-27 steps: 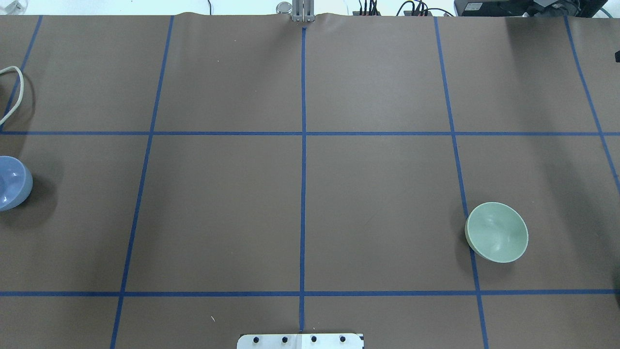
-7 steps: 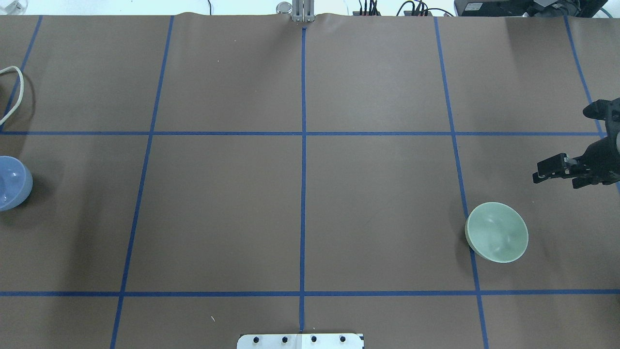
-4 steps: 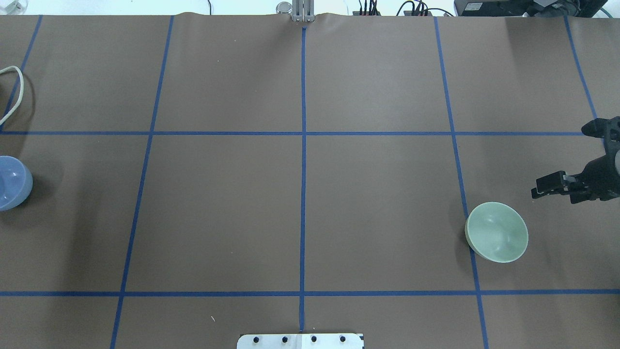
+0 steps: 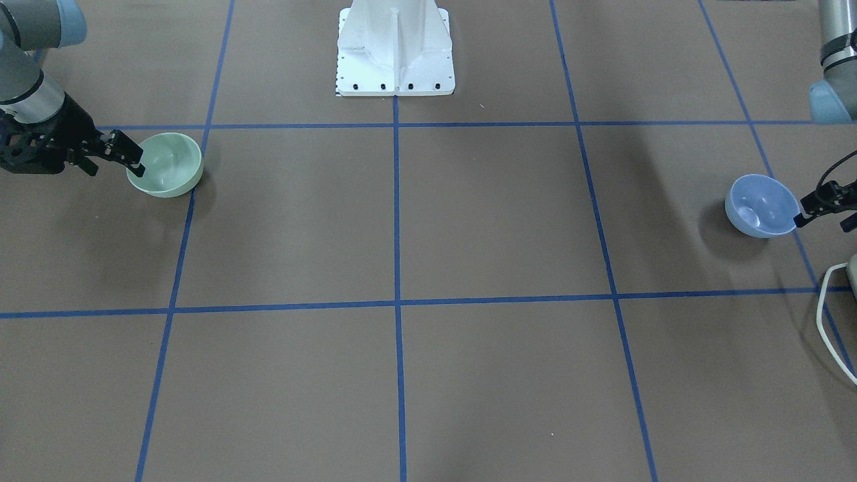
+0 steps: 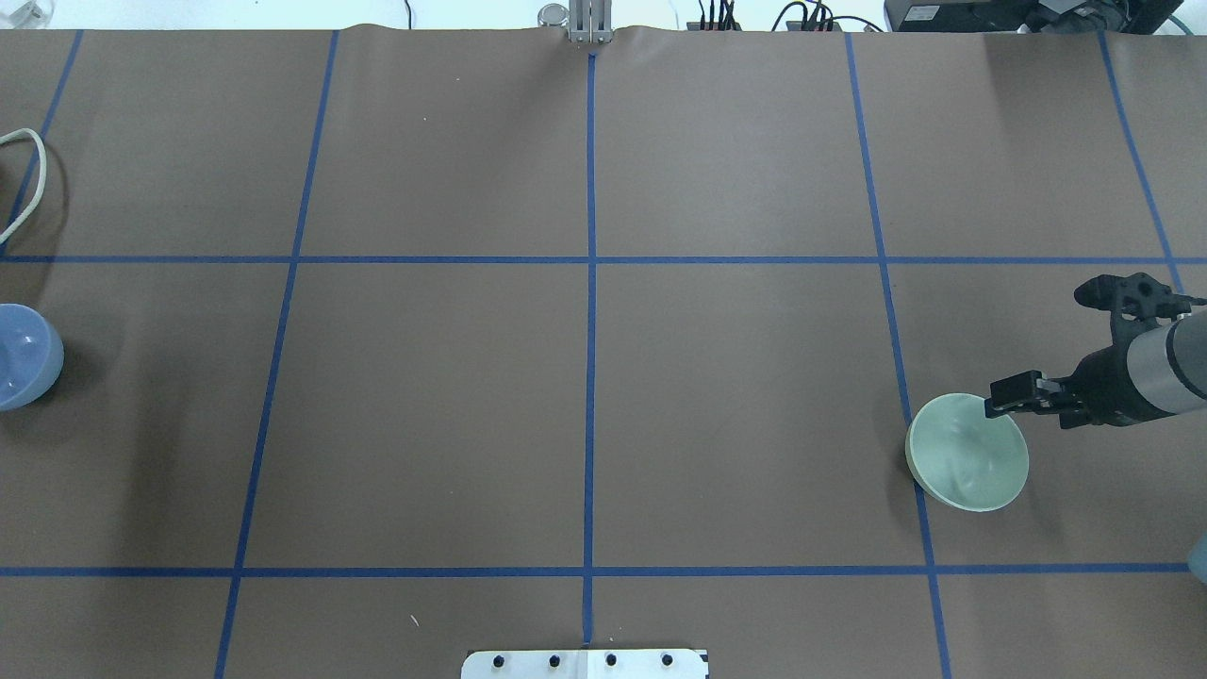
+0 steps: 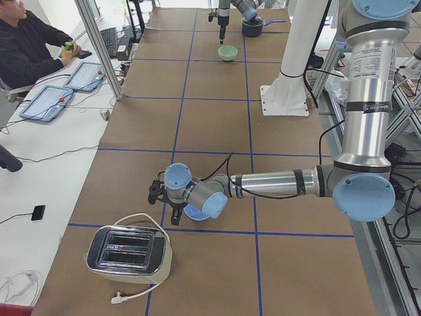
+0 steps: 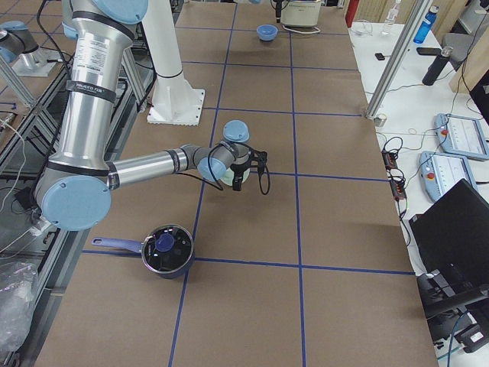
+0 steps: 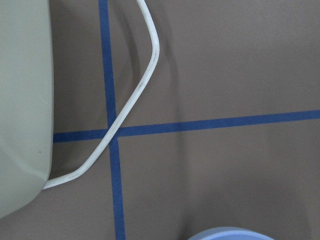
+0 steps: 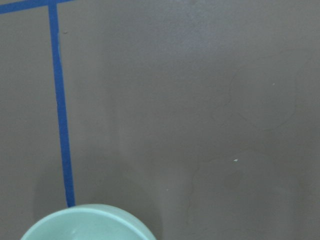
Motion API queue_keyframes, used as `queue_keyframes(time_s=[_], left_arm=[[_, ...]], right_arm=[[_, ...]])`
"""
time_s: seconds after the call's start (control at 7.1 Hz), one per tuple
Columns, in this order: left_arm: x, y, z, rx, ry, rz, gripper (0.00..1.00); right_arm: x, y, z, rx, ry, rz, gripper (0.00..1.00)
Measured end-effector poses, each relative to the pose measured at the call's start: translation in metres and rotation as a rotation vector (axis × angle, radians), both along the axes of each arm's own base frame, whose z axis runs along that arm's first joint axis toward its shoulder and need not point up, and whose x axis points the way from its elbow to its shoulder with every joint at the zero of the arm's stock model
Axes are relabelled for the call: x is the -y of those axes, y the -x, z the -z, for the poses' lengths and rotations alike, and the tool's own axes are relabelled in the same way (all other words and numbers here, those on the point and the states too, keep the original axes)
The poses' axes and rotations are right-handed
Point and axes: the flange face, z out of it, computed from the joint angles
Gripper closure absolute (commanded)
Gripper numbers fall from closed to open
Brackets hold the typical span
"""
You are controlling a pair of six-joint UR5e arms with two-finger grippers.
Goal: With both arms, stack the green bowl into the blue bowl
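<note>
Overhead exterior shows the green bowl (image 5: pixel 967 462) upright, glossy.

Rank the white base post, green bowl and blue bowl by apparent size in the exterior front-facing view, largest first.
1. white base post, clearly largest.
2. green bowl and blue bowl: alike in size, so unranked.

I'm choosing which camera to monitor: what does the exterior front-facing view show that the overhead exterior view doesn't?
Front-facing only: the left gripper at the blue bowl's rim, with that whole bowl in frame. Overhead only: cables and equipment beyond the table's far edge. Both: the right gripper at the green bowl's rim, the two bowls far apart.
</note>
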Motion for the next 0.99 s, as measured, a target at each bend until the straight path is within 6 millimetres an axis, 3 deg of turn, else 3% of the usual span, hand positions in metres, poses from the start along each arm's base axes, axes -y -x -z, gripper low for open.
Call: queue_keyframes(time_s=[0.28, 0.99], left_arm=[[-0.001, -0.009, -0.004, 0.022, -0.001, -0.008, 0.02], [-0.026, -0.025, -0.035, 0.036, -0.002, -0.044, 0.02]], right_arm=[[-0.006, 0.013, 0.0, -0.009, -0.007, 0.008, 0.0], [-0.011, 0.014, -0.007, -0.006, -0.02, 0.02, 0.0]])
